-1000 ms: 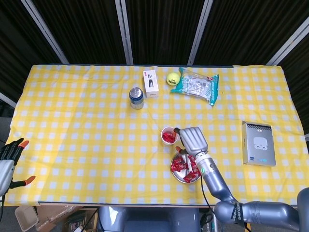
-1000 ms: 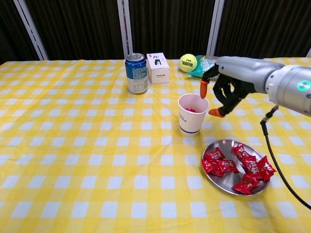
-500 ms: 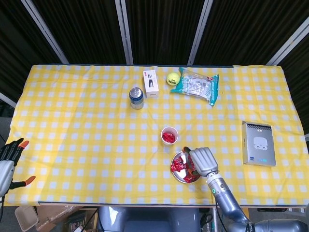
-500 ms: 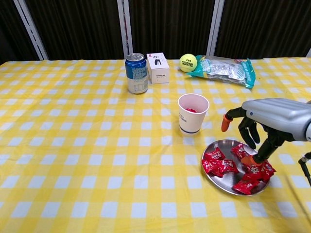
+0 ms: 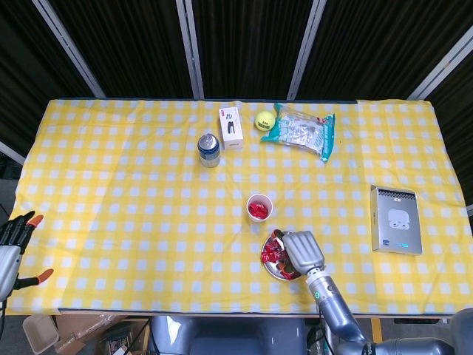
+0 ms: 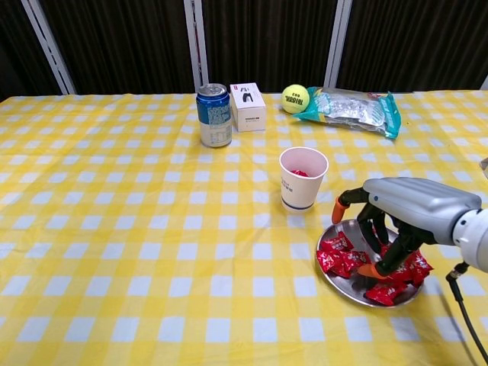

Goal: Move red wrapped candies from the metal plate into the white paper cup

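right hand (image 6: 396, 221): palm down over the metal plate (image 6: 343, 274), fingers curled down among the red wrapped candies (image 6: 343, 259); whether it grips one cannot be told.
left hand (image 5: 13, 244): at the tabletop's near left edge, fingers apart, holding nothing.
change: a second ago the right hand was at the white paper cup (image 6: 303, 178); now lowered onto the plate.
cup: just behind the plate, red candies inside.
around: blue can (image 6: 214, 115), small white box (image 6: 248, 106), tennis ball (image 6: 295, 99), snack bag (image 6: 354, 109) farther back; grey device (image 5: 396, 219) to the right.

the right hand (image 6: 396, 221) is wearing a smooth silver-grey shell, with dark fingers (image 6: 379, 238) ending in orange tips. the left hand (image 5: 15, 244) is showing black fingers and orange tips too.
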Motion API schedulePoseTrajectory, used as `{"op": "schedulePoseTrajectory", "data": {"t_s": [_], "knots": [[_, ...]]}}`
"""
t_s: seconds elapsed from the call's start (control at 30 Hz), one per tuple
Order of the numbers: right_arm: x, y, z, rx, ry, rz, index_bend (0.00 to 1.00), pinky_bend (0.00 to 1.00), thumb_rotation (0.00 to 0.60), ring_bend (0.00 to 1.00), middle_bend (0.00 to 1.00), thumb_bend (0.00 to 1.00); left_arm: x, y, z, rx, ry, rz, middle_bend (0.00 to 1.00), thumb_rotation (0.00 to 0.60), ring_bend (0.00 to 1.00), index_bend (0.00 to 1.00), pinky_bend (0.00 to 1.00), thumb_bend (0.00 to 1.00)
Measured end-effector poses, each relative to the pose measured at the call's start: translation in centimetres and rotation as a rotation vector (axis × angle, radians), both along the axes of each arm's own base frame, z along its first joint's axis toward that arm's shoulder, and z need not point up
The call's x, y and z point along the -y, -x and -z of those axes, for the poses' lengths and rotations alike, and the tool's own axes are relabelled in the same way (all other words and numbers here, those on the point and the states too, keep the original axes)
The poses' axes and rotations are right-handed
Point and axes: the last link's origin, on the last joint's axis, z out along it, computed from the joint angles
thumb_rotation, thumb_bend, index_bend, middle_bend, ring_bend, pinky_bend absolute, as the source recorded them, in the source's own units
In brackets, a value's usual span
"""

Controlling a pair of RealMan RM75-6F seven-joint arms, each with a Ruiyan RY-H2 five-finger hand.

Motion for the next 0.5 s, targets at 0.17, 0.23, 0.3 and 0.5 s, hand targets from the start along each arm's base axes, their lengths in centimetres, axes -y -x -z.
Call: {"op": "schedulePoseTrajectory", "data": {"t_s": [0.17, 0.23, 0.3, 0.5], "knots": [[0.2, 0.2, 0.7, 0.001, -0.007, 0.017, 0.32, 0.9, 0.6, 0.56, 0.65, 0.26, 0.0, 0.1, 0.0, 0.0, 0.003, -0.004, 0.0, 0.6, 0.0, 0.0, 0.0, 0.01], [0.3, 0.4, 0.9, 0.001, -0.01, 0.022, 0.32, 0.9, 0.6, 0.56, 0.65, 0.26, -0.1, 0.1, 0.0, 0.0, 0.004, -0.005, 0.0, 0.6, 0.0, 0.0, 0.0, 0.01], [0.3, 0.5, 1.1, 0.001, -0.015, 0.026, 0.33, 0.9, 0.6, 0.56, 0.65, 0.26, -0.1, 0.1, 0.0, 0.001, 0.005, -0.008, 0.0, 0.6, 0.0, 0.0, 0.0, 0.01], [0.4, 1.0, 1.6, 0.003, -0.026, 0.04, 0.43, 0.9, 0.6, 0.59, 0.65, 0.27, -0.1, 0.1, 0.1, 0.0, 0.007, -0.012, 0.0, 0.6, 0.0, 0.0, 0.0, 0.01]]}}
